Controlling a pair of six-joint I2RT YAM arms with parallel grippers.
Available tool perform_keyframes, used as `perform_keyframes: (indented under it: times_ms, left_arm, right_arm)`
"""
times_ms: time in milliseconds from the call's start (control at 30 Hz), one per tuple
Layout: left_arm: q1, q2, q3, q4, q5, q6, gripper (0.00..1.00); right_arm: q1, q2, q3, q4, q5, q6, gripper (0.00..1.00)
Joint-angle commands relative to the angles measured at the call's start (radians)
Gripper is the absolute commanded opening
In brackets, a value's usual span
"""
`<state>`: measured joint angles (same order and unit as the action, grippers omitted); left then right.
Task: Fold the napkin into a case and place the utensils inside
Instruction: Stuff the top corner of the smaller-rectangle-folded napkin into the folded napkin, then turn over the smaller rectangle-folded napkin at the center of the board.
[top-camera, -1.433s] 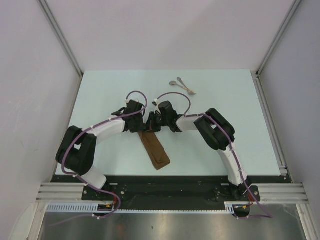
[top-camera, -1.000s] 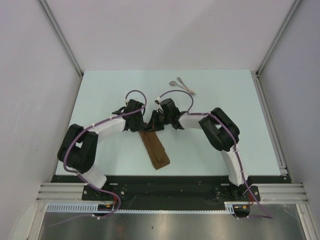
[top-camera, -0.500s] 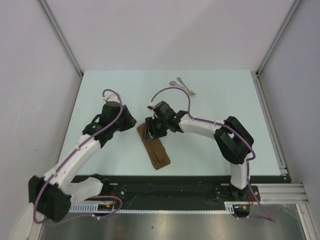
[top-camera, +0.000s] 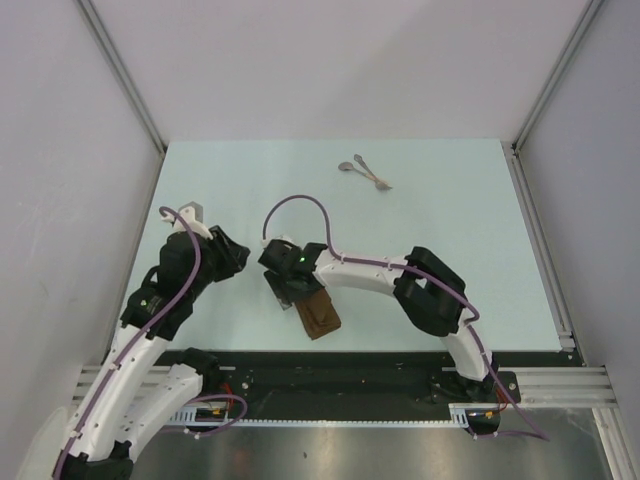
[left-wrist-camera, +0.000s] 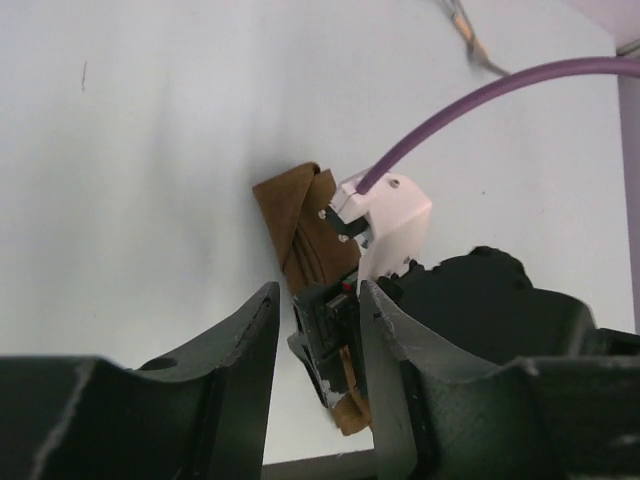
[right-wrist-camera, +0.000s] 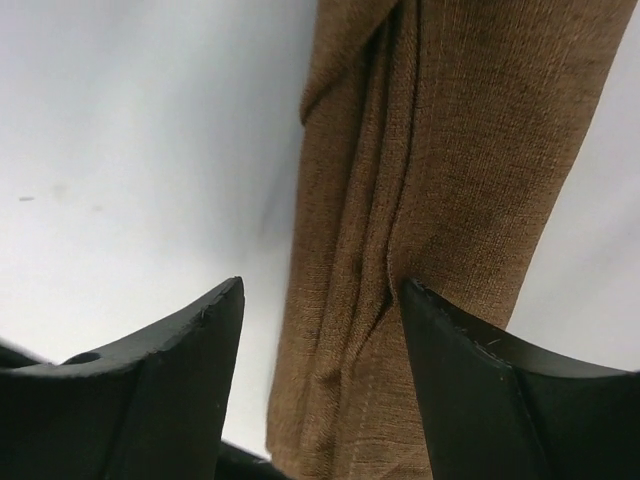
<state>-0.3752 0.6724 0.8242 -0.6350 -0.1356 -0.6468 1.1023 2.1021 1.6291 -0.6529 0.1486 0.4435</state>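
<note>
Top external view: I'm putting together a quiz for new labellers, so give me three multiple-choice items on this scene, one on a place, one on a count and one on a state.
1. Where do the utensils lie on the table?
A. On the napkin
B. At the near left corner
C. Toward the far edge, apart from the napkin

2. How many utensils are there?
A. One
B. Two
C. Four

3. How is the right gripper?
A. Open, over the napkin
B. Shut on a utensil
C. Shut on the napkin

Answers:
1. C: the silvery pieces rest far from the arms, with bare table between them and the brown cloth.
2. B: two slender handles show side by side.
3. A: the right wrist view shows both fingers spread, with cloth beneath them.
</note>
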Motion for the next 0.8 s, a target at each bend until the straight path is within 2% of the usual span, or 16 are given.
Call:
perform_keyframes:
  times_ms: [0,200,300,333,400,433,533,633,733,767]
  left_arm:
    - [0.005,-0.02,-0.017,-0.014,0.04,0.006,0.43]
    - [0.006,-0.023,-0.013,-0.011,0.053,0.013,0.43]
    - [0.006,-0.025,-0.008,-0.011,0.05,0.016,0.42]
    - [0.005,-0.023,-0.008,-0.011,0.048,0.016,0.43]
    - [0.005,-0.025,-0.004,-0.015,0.044,0.018,0.43]
    - [0.005,-0.025,-0.002,-0.017,0.044,0.018,0.43]
    - [0.005,-0.027,0.007,-0.023,0.031,0.015,0.43]
    - [0.006,-0.022,0.021,-0.034,0.013,0.013,0.43]
    - [0.007,-0.019,0.041,-0.041,0.005,0.016,0.43]
    - [0.007,-0.017,0.044,-0.04,0.004,0.018,0.43]
  right_arm:
    - [0.039,0.074,0.081,-0.128,0.178,0.003,0.69]
    - [0.091,0.147,0.176,-0.208,0.285,0.018,0.65]
    - [0.108,0.182,0.227,-0.257,0.324,0.037,0.53]
    - [0.11,0.19,0.232,-0.264,0.328,0.038,0.43]
    - [0.116,0.19,0.245,-0.267,0.347,0.041,0.33]
    - [0.117,0.185,0.248,-0.267,0.358,0.044,0.2]
    - [0.117,0.164,0.27,-0.267,0.381,0.047,0.02]
    - [0.113,0.104,0.265,-0.222,0.349,0.035,0.0]
    - [0.077,-0.009,0.183,-0.11,0.2,0.027,0.0]
    - [0.064,-0.045,0.152,-0.073,0.098,0.043,0.0]
